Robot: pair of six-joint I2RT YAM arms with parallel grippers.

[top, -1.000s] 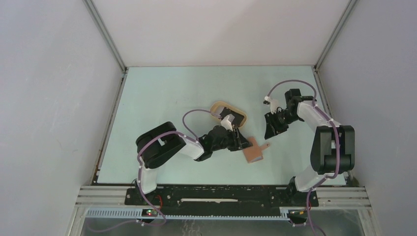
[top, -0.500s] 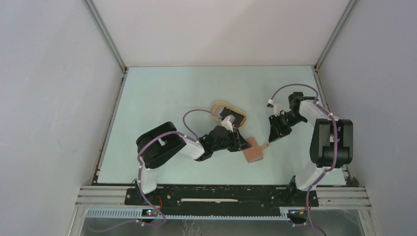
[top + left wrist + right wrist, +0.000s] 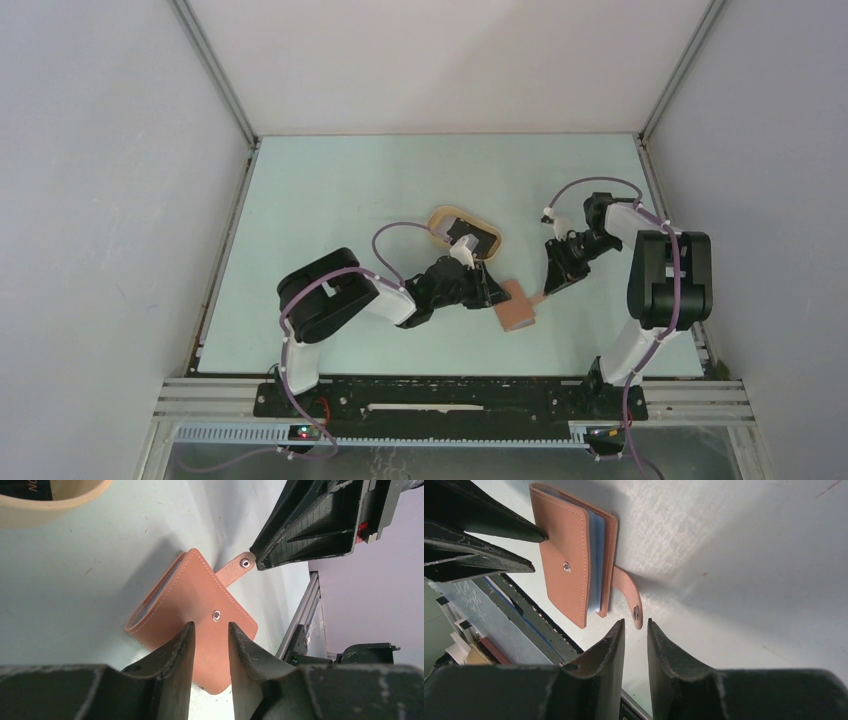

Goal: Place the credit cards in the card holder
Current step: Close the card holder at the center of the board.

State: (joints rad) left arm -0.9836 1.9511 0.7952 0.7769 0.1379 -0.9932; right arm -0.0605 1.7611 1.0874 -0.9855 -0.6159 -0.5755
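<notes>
On the pale desk (image 3: pixel 330 200), near the beige tray (image 3: pixel 440 212), lies the card holder (image 3: pixel 190 595): folded reddish-brown leather, blue pockets at its edge, snap tab (image 3: pixel 624 587) unfastened. The left tool (image 3: pixel 207 627), narrowly parted, sits over its corner clamping nothing. The right tool (image 3: pixel 635 625), likewise parted, is empty at the tab's end.

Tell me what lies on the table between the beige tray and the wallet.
Nothing: in the left wrist view, only bare table separates the tray from the wallet.
</notes>
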